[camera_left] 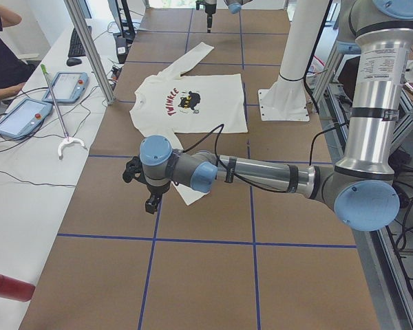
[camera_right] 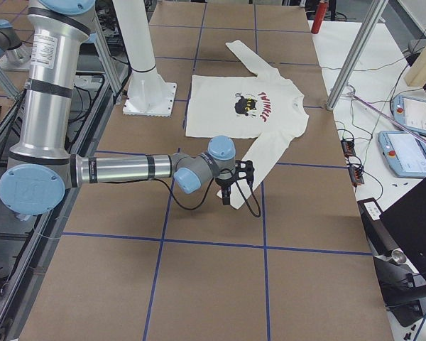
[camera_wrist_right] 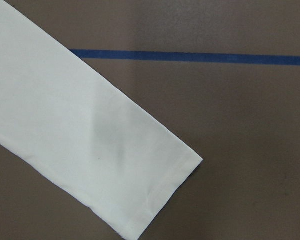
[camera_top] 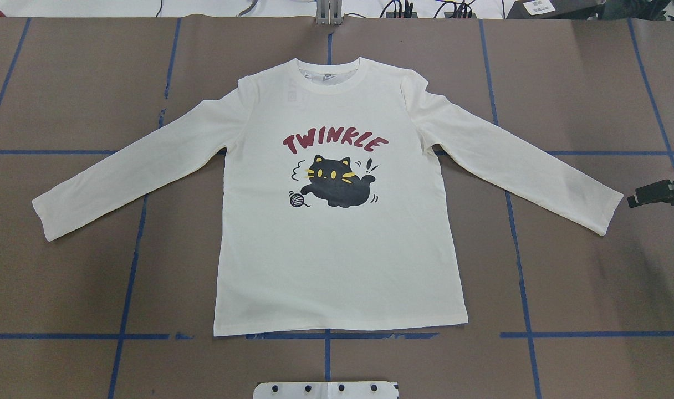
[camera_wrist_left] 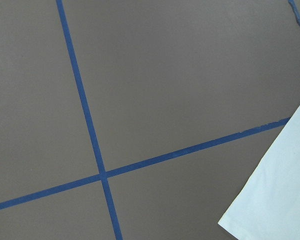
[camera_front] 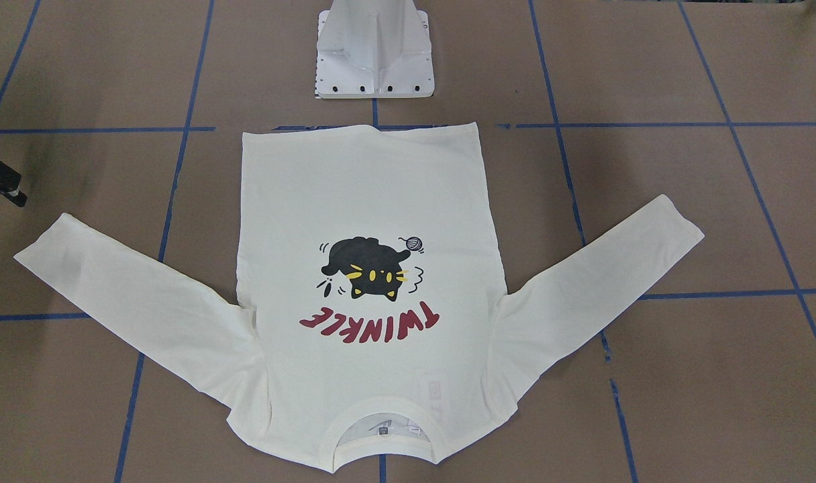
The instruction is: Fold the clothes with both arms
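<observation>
Left gripper (camera_left: 150, 203) hangs over bare table (camera_top: 65, 277) just outside the cuff (camera_top: 42, 219) of the sleeve on the robot's left, holding nothing. How wide its fingers stand, I can't tell. Centre: the T-shirt (camera_top: 337, 249) lies flat, print up, collar away from the robot, sleeves spread. Far right, the right gripper (camera_top: 632, 200) sits just beside the other cuff (camera_top: 608, 213), empty, its opening unclear too.
</observation>
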